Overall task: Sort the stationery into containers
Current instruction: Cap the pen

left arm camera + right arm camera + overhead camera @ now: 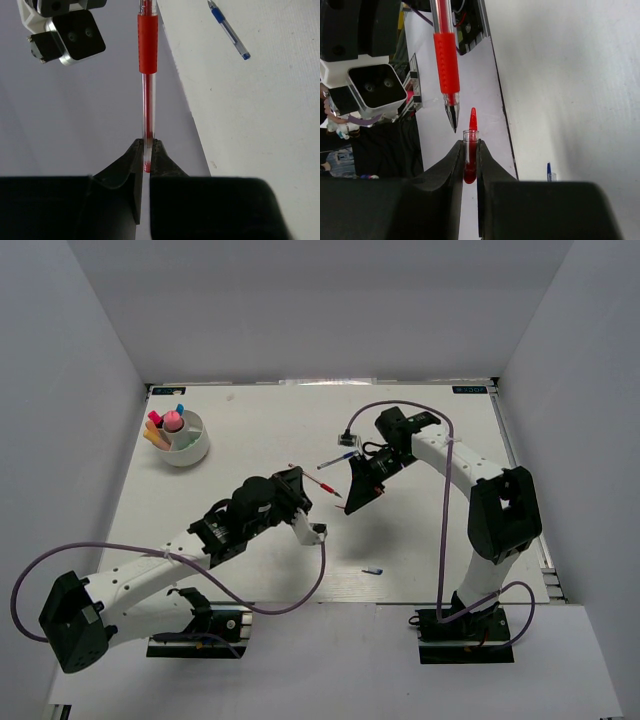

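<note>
My left gripper (303, 483) (147, 145) is shut on the rear end of a thin red pen (325, 489) (147, 75), holding it above the table. The pen's bare tip (452, 117) points toward my right gripper (352, 505) (470, 145). That gripper is shut on the pen's clear red cap (470, 142), whose open mouth sits just beside the tip without touching it. A blue pen (337, 460) (229, 31) lies on the table behind them. The white bowl (196, 451) at the far left holds pink, orange and blue stationery (172, 421).
A small blue cap (372, 571) (549, 172) lies on the table near the front, right of centre. White walls enclose the table on three sides. Purple cables loop from both arms.
</note>
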`<control>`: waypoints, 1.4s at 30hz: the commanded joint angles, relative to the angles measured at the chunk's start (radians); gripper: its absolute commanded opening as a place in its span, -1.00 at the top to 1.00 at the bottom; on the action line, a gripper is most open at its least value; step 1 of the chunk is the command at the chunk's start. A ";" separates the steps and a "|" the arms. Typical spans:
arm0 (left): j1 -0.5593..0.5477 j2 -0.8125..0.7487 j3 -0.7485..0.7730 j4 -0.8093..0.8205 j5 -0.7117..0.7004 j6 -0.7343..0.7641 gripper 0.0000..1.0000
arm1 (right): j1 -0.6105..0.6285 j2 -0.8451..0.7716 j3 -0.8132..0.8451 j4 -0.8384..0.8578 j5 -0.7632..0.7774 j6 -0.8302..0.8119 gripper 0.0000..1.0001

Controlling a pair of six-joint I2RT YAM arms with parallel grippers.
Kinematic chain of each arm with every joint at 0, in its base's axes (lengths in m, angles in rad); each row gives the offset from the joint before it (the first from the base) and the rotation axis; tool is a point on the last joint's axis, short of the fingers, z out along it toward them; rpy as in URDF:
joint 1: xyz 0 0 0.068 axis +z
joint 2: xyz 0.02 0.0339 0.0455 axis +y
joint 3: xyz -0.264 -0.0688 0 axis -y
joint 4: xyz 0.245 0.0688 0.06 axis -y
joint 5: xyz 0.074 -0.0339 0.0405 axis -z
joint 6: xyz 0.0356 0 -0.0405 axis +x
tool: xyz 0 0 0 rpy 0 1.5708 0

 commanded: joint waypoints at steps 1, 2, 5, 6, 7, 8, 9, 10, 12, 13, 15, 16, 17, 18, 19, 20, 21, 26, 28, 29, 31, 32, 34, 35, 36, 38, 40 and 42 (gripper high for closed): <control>-0.007 -0.001 0.045 -0.025 -0.015 -0.023 1.00 | -0.007 -0.042 0.058 0.025 0.012 0.020 1.00; -0.007 0.003 0.051 -0.030 -0.024 -0.026 1.00 | -0.011 -0.045 0.066 0.026 0.025 0.020 1.00; -0.007 0.016 0.071 -0.045 -0.039 -0.047 1.00 | -0.018 -0.062 0.075 0.032 0.051 0.017 1.00; -0.007 0.024 0.077 -0.050 -0.042 -0.071 1.00 | -0.019 -0.068 0.070 0.038 0.061 0.023 1.00; -0.007 0.029 0.085 -0.050 -0.050 -0.084 1.00 | -0.025 -0.085 0.064 0.054 0.095 0.027 1.00; -0.007 0.035 0.106 -0.061 -0.059 -0.102 1.00 | -0.025 -0.092 0.061 0.063 0.118 0.032 1.00; -0.007 0.045 0.117 -0.071 -0.065 -0.136 1.00 | -0.030 -0.106 0.058 0.069 0.168 0.030 1.00; -0.007 0.050 0.126 -0.082 -0.072 -0.153 1.00 | -0.039 -0.129 0.047 0.083 0.199 0.024 1.00; -0.007 0.062 0.140 -0.088 -0.095 -0.182 1.00 | -0.050 -0.173 0.030 0.103 0.270 -0.006 1.00; -0.007 0.064 0.142 -0.082 -0.101 -0.187 1.00 | -0.053 -0.183 0.020 0.106 0.279 -0.020 1.00; -0.007 0.064 0.140 -0.071 -0.112 -0.191 1.00 | -0.059 -0.186 0.027 0.094 0.272 -0.060 1.00; -0.007 0.064 0.140 -0.067 -0.116 -0.190 1.00 | -0.059 -0.178 0.039 0.074 0.263 -0.074 1.00; -0.007 0.064 0.137 -0.064 -0.121 -0.191 1.00 | -0.059 -0.166 0.065 0.048 0.243 -0.078 1.00; -0.007 0.064 0.137 -0.062 -0.124 -0.191 1.00 | -0.061 -0.158 0.076 0.040 0.239 -0.080 1.00; -0.007 0.064 0.137 -0.062 -0.124 -0.191 1.00 | -0.059 -0.139 0.085 0.036 0.236 -0.068 1.00; -0.007 0.062 0.137 -0.061 -0.124 -0.190 1.00 | -0.059 -0.131 0.095 0.051 0.230 -0.062 1.00; -0.007 0.062 0.140 -0.062 -0.125 -0.187 1.00 | -0.059 -0.131 0.096 0.064 0.220 -0.051 1.00; -0.007 0.061 0.146 -0.077 -0.128 -0.181 1.00 | -0.053 -0.141 0.101 0.091 0.198 -0.036 1.00; -0.007 0.062 0.153 -0.082 -0.118 -0.184 1.00 | -0.053 -0.141 0.105 0.094 0.206 -0.034 1.00; -0.007 0.064 0.156 -0.087 -0.115 -0.182 1.00 | -0.051 -0.143 0.110 0.094 0.209 -0.034 1.00; -0.016 0.070 0.159 -0.082 -0.105 -0.187 1.00 | -0.050 -0.149 0.124 0.092 0.212 -0.039 1.00; -0.016 0.073 0.160 -0.082 -0.104 -0.194 1.00 | -0.050 -0.149 0.130 0.089 0.212 -0.042 1.00; -0.016 0.085 0.169 -0.081 -0.101 -0.208 1.00 | -0.044 -0.145 0.154 0.082 0.212 -0.049 1.00; -0.016 0.088 0.183 -0.084 -0.092 -0.223 1.00 | -0.044 -0.141 0.162 0.077 0.210 -0.054 1.00; -0.016 0.093 0.191 -0.097 -0.086 -0.231 1.00 | -0.042 -0.132 0.170 0.069 0.209 -0.066 1.00; -0.025 0.096 0.205 -0.105 -0.079 -0.242 1.00 | -0.038 -0.120 0.193 0.059 0.201 -0.074 1.00; -0.025 0.099 0.205 -0.104 -0.079 -0.243 1.00 | -0.028 -0.117 0.201 0.055 0.198 -0.078 1.00; -0.025 0.099 0.206 -0.105 -0.082 -0.240 1.00 | -0.025 -0.115 0.201 0.055 0.198 -0.082 1.00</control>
